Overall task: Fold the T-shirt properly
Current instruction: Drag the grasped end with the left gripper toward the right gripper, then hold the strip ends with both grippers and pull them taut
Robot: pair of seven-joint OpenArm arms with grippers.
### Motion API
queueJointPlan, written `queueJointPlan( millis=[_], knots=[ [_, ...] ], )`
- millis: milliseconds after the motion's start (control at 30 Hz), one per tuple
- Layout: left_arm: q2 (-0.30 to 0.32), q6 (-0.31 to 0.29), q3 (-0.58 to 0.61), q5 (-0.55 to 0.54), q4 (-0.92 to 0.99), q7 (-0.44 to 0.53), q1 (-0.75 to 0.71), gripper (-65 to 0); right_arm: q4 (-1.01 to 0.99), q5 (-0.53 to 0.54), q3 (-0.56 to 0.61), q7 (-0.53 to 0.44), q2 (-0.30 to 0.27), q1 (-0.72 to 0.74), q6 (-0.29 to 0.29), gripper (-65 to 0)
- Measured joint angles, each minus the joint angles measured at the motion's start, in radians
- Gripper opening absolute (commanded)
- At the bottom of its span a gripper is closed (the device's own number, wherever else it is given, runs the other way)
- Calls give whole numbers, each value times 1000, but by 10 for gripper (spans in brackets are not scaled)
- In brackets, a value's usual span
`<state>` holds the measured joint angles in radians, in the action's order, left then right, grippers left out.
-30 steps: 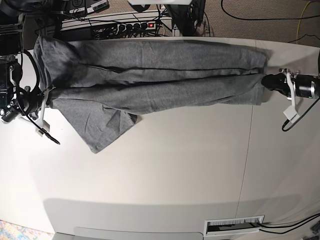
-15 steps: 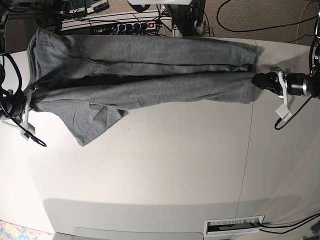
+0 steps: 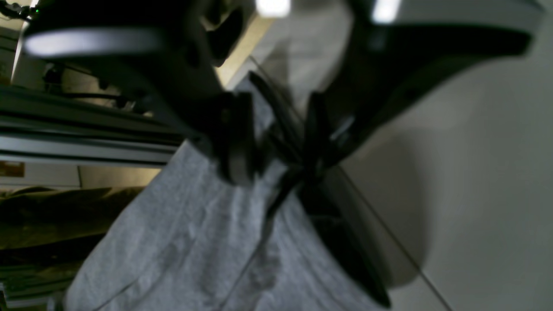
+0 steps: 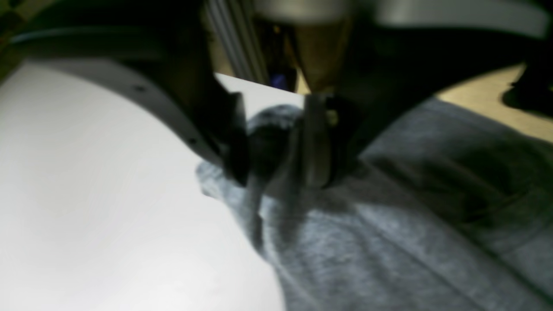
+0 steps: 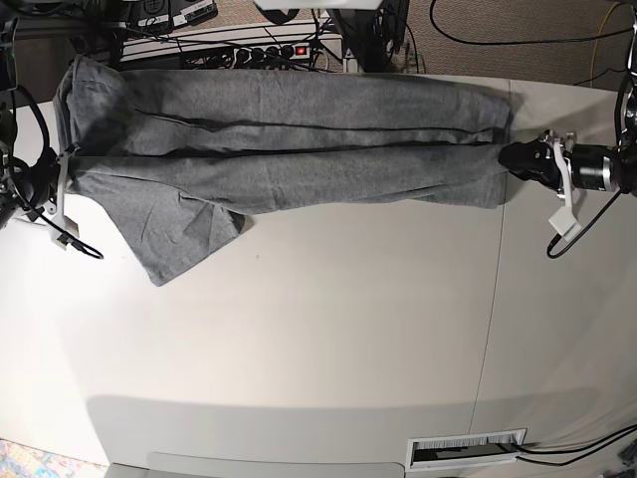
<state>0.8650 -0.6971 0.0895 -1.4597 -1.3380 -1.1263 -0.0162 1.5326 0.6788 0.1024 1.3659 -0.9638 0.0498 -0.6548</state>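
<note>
The grey T-shirt (image 5: 279,149) is stretched out long across the 12 o'clock edge of the white desk (image 5: 328,329) in the base view, with one sleeve flopping down toward 8 o'clock. At 3 o'clock the left tool (image 5: 518,159) sits right at the shirt's end, and its wrist view shows the fingers (image 3: 235,142) parted with cloth bunched between them, though I can't tell if it's actually gripping. At 9 o'clock the right tool (image 5: 60,171) is the same deal: fingers (image 4: 317,142) narrowly apart around a fold of fabric, grip unclear.
</note>
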Motion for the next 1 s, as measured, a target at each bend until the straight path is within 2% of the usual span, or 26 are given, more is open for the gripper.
queueJointPlan(
  millis=[167,333,500,633,733,833,900,1000],
  knots=[
    [0,0,0,1,-11,0,0,-426,0,-5,0,-24,9,0,3,-417],
    [1,0,0,3,-113,-19,0,-426,0,79,0,-24,72,0,3,-418],
    [2,0,0,5,-243,-18,-2,-426,0,82,0,-13,124,-1,3,-427],
    [0,0,0,1,-325,-15,-2,-427,0,58,0,-5,133,-20,2,-461],
    [-43,0,-1,1,-342,-16,-3,-436,0,39,0,3,133,-37,2,-528],
    [-112,0,-1,4,-342,29,-18,-482,0,25,0,3,133,-45,2,-624],
    [-152,0,-1,89,-343,91,-29,-536,0,24,0,3,133,-48,2,-650],
    [-191,6,-1,231,-339,150,-48,-609,0,-15,0,-14,133,-50,2,-650]
  ],
)
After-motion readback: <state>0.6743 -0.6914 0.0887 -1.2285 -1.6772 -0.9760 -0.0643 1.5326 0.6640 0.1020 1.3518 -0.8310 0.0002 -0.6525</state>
